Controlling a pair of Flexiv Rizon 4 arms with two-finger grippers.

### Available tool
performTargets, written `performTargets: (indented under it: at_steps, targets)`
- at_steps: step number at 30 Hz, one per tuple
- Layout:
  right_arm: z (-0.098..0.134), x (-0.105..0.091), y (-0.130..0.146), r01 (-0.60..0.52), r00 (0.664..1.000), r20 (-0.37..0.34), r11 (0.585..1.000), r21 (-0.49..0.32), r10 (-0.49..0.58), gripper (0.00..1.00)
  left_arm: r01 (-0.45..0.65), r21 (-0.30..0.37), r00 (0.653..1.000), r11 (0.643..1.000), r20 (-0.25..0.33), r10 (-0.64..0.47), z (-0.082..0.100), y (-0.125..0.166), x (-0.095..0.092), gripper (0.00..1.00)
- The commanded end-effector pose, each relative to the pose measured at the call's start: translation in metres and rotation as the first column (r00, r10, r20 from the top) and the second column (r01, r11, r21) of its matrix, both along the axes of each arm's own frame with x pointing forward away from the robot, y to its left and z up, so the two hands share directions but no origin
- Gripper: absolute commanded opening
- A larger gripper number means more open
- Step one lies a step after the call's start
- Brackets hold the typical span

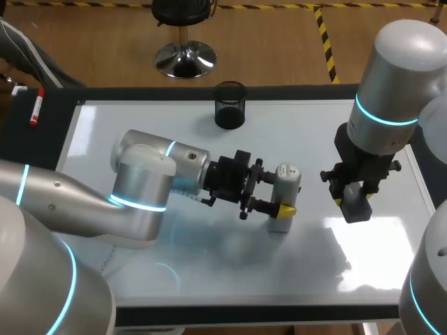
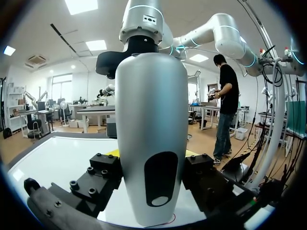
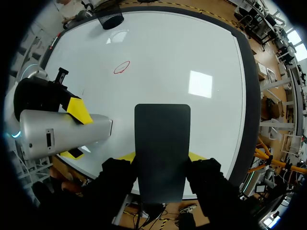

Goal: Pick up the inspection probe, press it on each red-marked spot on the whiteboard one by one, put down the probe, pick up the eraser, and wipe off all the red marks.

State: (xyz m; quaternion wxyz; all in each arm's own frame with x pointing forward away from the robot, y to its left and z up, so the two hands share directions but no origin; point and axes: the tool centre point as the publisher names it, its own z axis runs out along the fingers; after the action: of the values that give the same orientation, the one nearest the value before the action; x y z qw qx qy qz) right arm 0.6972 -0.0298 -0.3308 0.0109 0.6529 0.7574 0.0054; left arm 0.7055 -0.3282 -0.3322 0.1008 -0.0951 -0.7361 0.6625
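Head view: pressing probe (image 1: 286,178) on whiteboard (image 1: 140,118), clamped in left end effector (image 1: 279,190). Gripping eraser (image 3: 161,129) in right end effector (image 3: 160,156); red mark (image 3: 121,67) unwiped

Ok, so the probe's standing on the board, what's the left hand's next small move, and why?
Probably lift the probe slightly: its tip seems down on the whiteboard, and a red oval toward the black cup lies uncovered, likely next to press.

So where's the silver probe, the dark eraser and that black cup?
probe (image 1: 286,183): head view, its silver upper body.
eraser (image 3: 162,148): right wrist view, middle of its flat face.
black cup (image 1: 230,117): head view, its side wall.
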Motion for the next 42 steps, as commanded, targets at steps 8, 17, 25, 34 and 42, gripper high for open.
performTargets:
  at_steps: [8, 17, 25, 34, 42]
  targets:
    - [0.0008, -0.0005, -0.0016, -0.002, 1.000, 0.000, 1.000, 0.003, 0.002, 0.00, -0.003, -0.008, 1.000, 1.000, -0.001, 0.003, -0.0141, 0.0025, -0.0021, 0.00]
    - [0.0008, -0.0005, -0.0016, -0.002, 1.000, 0.000, 1.000, 0.003, 0.002, 0.00, 0.028, 0.003, 1.000, 1.000, 0.000, -0.028, -0.0147, 0.0014, -0.0036, 0.00]
    - [0.0008, -0.0005, -0.0016, -0.002, 1.000, 0.000, 1.000, 0.003, 0.002, 0.00, 0.028, 0.003, 1.000, 1.000, 0.000, -0.028, -0.0147, 0.0014, -0.0036, 0.00]
    - [0.0008, -0.0005, -0.0016, -0.002, 1.000, 0.000, 1.000, 0.003, 0.002, 0.00, 0.028, 0.003, 1.000, 1.000, 0.000, -0.028, -0.0147, 0.0014, -0.0036, 0.00]
    - [0.0008, -0.0005, -0.0016, -0.002, 1.000, 0.000, 1.000, 0.003, 0.002, 0.00, 0.028, 0.003, 1.000, 1.000, 0.000, -0.028, -0.0147, 0.0014, -0.0036, 0.00]
